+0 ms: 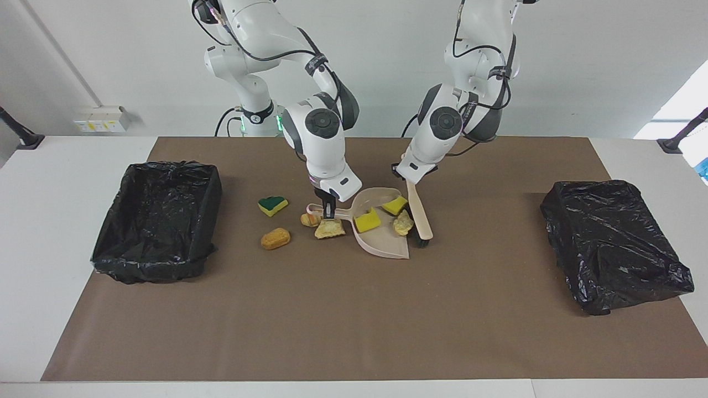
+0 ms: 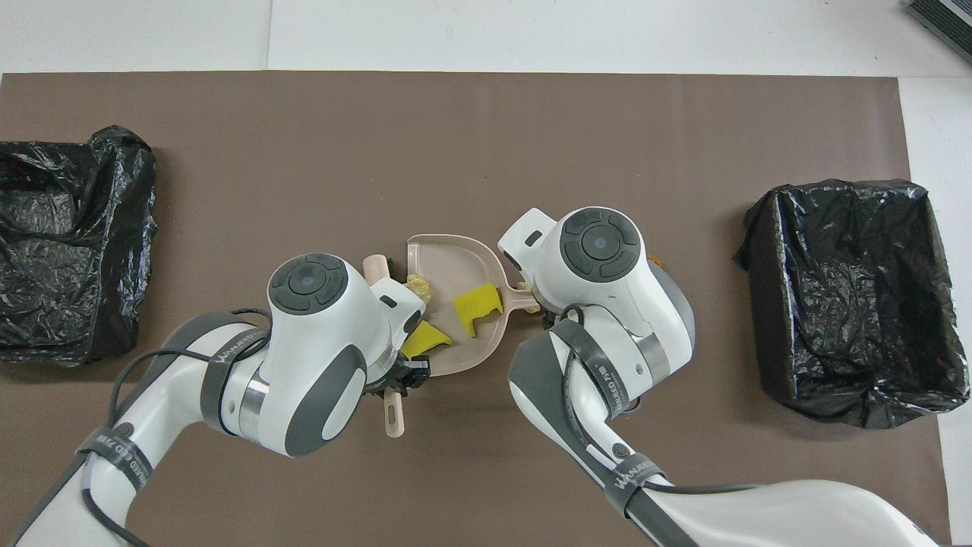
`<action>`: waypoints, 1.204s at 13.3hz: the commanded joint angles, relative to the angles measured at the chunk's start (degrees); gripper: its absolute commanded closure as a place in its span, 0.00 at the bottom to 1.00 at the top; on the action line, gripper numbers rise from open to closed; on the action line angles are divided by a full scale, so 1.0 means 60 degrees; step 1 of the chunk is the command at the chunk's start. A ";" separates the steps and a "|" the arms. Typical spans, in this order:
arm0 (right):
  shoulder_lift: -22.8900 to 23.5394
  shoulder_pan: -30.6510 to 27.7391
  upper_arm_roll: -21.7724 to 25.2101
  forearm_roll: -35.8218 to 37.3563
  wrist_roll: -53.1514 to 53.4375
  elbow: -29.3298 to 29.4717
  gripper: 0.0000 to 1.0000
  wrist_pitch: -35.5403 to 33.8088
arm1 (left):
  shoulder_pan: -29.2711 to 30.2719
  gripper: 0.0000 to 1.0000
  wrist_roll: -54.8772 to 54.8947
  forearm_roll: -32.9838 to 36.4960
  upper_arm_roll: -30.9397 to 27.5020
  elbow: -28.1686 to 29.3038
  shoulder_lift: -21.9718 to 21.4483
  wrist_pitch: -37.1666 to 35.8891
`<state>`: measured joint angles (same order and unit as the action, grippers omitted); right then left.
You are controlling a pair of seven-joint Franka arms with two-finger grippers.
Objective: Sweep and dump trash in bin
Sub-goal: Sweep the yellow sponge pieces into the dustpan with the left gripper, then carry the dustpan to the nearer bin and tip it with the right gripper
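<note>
brown mat (image 1: 343,320) on white table, black-lined bins at both ends. centre frame: right gripper (image 1: 328,209) pinching dustpan (image 1: 381,243) handle; left gripper (image 1: 402,176) clamped on brush (image 1: 418,213), lying along the pan's open mouth. two yellow scraps (image 1: 367,221) in pan, tan one (image 1: 403,223) at its lip. four more scraps (image 1: 275,238) left of centre, by the handle, away from the brush.

Seven scraps (image 1: 366,220) – two yellow and one tan in the dustpan (image 1: 387,246), four around it on the mat.
</note>
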<state>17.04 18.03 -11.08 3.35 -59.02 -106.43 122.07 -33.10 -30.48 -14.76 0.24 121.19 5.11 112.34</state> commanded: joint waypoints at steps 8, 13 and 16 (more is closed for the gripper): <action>-0.0042 -0.0133 -0.0058 0.0028 -0.0066 -0.0088 1.00 -0.0101 | -0.0286 1.00 0.0539 -0.0162 -0.0274 -0.0553 -0.0309 0.0146; -0.0057 -0.0178 -0.0058 0.0028 -0.0124 -0.0059 1.00 -0.0175 | 0.0490 1.00 0.0612 0.0086 -0.0274 -0.1125 -0.0338 -0.0763; -0.0159 -0.0265 -0.0058 0.0028 -0.0183 0.0043 1.00 -0.0189 | 0.1148 1.00 0.1094 0.0759 -0.0274 -0.1782 -0.0572 -0.1346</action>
<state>16.98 17.64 -11.06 3.34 -59.02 -106.39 121.98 -29.01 -25.56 -12.48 -1.66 113.63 3.18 108.42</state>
